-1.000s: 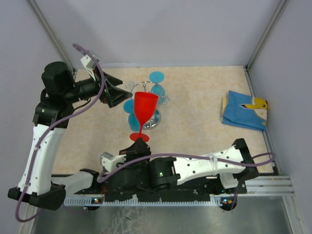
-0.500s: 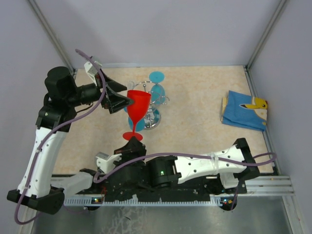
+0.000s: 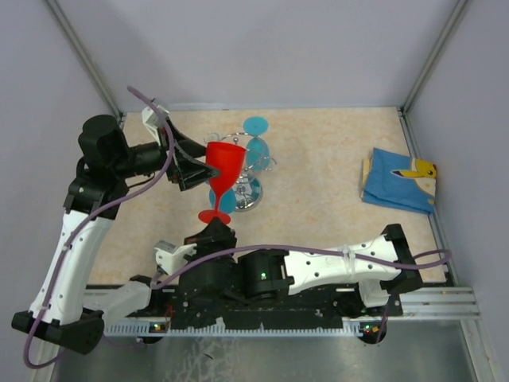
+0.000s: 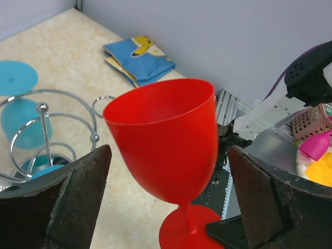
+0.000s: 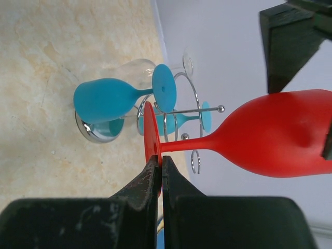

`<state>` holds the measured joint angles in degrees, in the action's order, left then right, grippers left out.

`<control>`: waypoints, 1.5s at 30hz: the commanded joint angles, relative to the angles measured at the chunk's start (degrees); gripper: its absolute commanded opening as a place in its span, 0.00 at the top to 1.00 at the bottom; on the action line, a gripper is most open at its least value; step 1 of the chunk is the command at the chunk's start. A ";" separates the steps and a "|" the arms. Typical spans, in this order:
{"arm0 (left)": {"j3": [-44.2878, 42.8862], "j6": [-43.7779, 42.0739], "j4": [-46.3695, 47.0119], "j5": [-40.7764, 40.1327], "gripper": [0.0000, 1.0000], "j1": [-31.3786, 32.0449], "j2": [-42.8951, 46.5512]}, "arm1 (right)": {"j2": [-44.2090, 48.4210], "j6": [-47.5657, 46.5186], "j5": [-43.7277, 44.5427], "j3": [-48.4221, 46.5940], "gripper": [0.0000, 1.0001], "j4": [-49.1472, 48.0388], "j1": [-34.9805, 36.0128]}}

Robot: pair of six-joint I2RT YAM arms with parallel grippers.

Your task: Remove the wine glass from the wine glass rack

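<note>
Right gripper (image 5: pixel 158 165): black fingers clamped on the thin disc foot of the wine glass (image 3: pixel 225 163), a grip shown best by the right wrist view. Glass: smooth red plastic, tulip bowl, held over the desk's (image 3: pixel 318 223) left half; long axis near upright, mouth up. Left gripper (image 3: pixel 194 165): fingers spread, flanking the bowl. Wine glass rack (image 4: pixel 45 132): chrome wire, just behind.

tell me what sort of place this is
Probably a robot lab test cell: plain grey walls on aluminium posts box in the table, and a left arm and right arm are bolted at its near edge.
</note>
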<state>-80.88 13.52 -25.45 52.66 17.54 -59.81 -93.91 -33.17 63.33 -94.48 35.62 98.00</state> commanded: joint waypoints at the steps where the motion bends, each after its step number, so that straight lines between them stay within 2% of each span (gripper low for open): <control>1: 2.29 0.79 1.87 0.01 0.00 0.45 -0.26 | 0.02 -4.17 1.52 -1.12 1.00 -2.88 -0.35; 19: 3.52 0.71 0.25 -0.39 0.00 4.04 -2.16 | -3.20 -6.21 -0.29 -3.39 1.00 -4.12 -0.44; 26: 2.84 0.77 -0.55 0.52 0.04 4.44 -2.97 | -3.17 -5.89 -0.44 -3.26 1.00 -4.15 -0.39; 33: 2.83 -0.24 -1.24 0.78 0.15 4.73 -3.14 | -3.10 -5.69 -0.23 -2.95 0.98 -4.91 -0.44; 36: 2.60 -0.97 -1.27 -0.47 0.15 4.76 -2.37 | -3.00 -5.59 0.03 -2.70 0.85 -5.33 -0.44; 38: 2.20 -1.31 -1.26 -1.64 0.14 4.73 -2.06 | -2.81 -5.49 0.18 -2.49 0.57 -5.72 -0.43; 40: 1.55 -1.87 -2.22 -3.80 0.15 4.71 -2.01 | -2.54 -5.25 0.37 -2.42 0.39 -5.82 -0.43; 42: 0.44 -2.92 -3.81 -6.63 0.16 4.75 -2.35 | -2.02 -4.99 1.23 -2.26 0.15 -6.29 -0.43; 43: -0.41 -3.37 -4.76 -8.30 0.17 4.77 -2.48 | -1.63 -4.88 1.80 -2.02 0.08 -6.75 -0.43; 45: -1.46 -4.47 -6.09 -12.07 0.17 4.71 -2.55 | -1.23 -4.76 2.24 -1.38 0.02 -7.42 -0.30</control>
<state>-78.67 12.01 -28.88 47.37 22.02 -62.87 -97.38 -36.21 63.48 -94.61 30.98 97.80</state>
